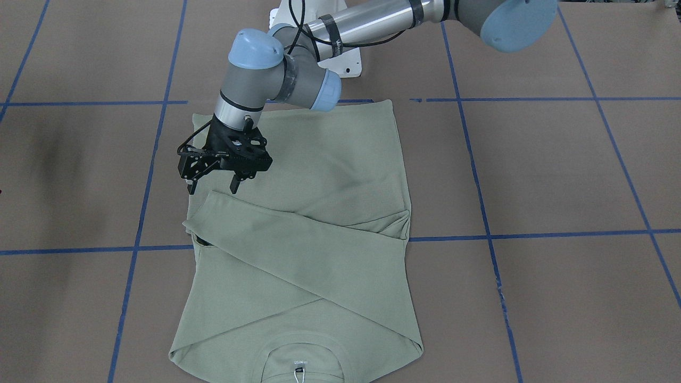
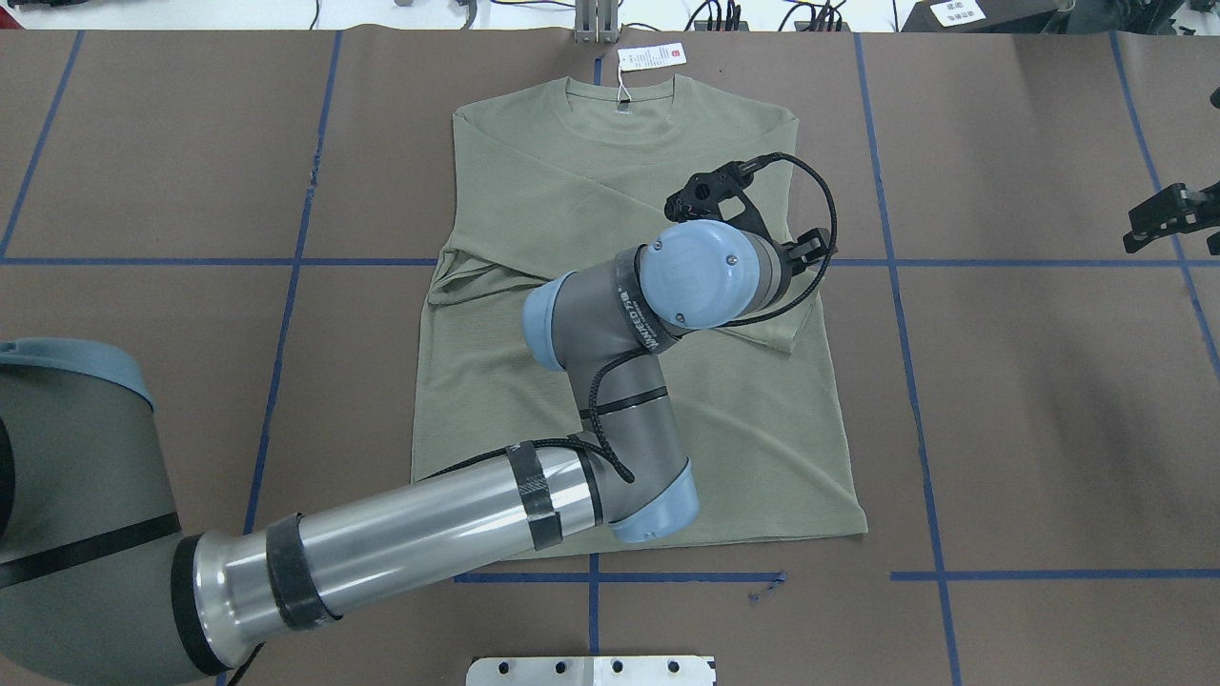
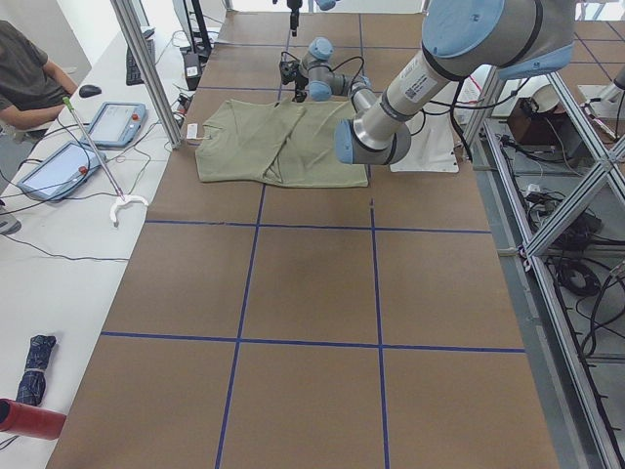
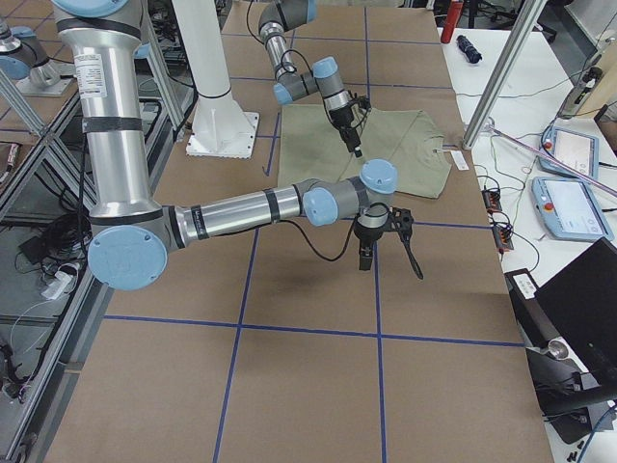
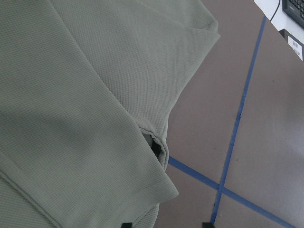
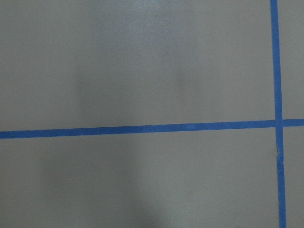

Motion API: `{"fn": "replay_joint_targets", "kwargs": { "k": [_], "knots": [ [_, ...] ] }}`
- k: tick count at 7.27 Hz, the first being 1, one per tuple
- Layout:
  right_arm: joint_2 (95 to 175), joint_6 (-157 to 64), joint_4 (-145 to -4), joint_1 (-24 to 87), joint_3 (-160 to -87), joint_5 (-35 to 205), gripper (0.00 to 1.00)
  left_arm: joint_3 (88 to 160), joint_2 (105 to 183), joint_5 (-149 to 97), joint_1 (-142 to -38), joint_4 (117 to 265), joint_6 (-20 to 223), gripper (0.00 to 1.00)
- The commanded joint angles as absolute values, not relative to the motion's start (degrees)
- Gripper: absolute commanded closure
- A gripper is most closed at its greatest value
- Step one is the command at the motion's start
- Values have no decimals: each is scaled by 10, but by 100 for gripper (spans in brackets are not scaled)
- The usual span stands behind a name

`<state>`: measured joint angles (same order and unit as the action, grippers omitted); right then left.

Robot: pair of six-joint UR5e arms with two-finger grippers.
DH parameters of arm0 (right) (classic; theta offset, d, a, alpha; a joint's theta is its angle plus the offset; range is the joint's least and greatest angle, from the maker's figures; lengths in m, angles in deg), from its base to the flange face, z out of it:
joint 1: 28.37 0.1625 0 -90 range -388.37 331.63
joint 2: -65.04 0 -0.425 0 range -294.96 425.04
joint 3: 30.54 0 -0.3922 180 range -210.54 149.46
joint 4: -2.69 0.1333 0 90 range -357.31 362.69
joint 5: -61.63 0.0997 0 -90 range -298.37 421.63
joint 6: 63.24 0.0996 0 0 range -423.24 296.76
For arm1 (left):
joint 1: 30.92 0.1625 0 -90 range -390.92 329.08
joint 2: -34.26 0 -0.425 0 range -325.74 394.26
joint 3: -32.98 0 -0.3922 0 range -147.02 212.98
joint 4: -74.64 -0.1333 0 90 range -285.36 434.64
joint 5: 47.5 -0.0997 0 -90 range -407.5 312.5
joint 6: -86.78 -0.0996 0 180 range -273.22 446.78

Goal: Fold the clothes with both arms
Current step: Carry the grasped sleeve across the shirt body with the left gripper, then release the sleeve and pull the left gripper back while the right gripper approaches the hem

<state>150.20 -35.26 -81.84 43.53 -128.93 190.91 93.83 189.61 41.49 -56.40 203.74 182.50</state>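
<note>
The sage-green shirt [image 1: 330,170] lies flat on the brown table, with both sleeves folded across its body; it also shows in the overhead view [image 2: 534,191]. Its white hang tag [image 2: 651,58] lies at the collar. My left gripper [image 1: 213,187] is open and empty, just above the cuff end of a folded sleeve at the shirt's edge. In the left wrist view, the shirt edge [image 5: 95,118] lies below its fingertips [image 5: 206,224]. My right gripper [image 2: 1168,217] hovers over bare table [image 4: 388,258] far from the shirt; in the exterior right view its fingers stand apart and empty.
Blue tape lines [image 1: 532,234] grid the table. The white pedestal base [image 1: 348,61] stands behind the shirt's hem. An operator [image 3: 24,78] sits at a side desk with tablets [image 3: 117,122]. A metal plate [image 2: 591,670] lies at the table's near edge.
</note>
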Motion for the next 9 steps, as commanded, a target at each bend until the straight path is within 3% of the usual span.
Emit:
{"fn": "replay_joint_targets", "kwargs": {
  "k": [1, 5, 6, 7, 9],
  "knots": [
    [1506, -309, -761, 425, -1294, 1912, 0, 972, 1854, 484, -605, 2032, 1787, 0],
    [1570, -115, -685, 278, -1396, 1873, 0, 1166, 1695, 504, -632, 1901, 1613, 0],
    [1586, -27, -684, 217, -1444, 1838, 1, 1260, 1605, 508, -632, 1901, 1577, 0],
    [1586, 31, -684, 143, -1471, 1790, 0, 1335, 1537, 542, -638, 1901, 1539, 0],
    [1561, 105, -684, 25, -1480, 1708, 2, 1406, 1456, 546, -644, 1900, 1506, 0]
  ]
}}
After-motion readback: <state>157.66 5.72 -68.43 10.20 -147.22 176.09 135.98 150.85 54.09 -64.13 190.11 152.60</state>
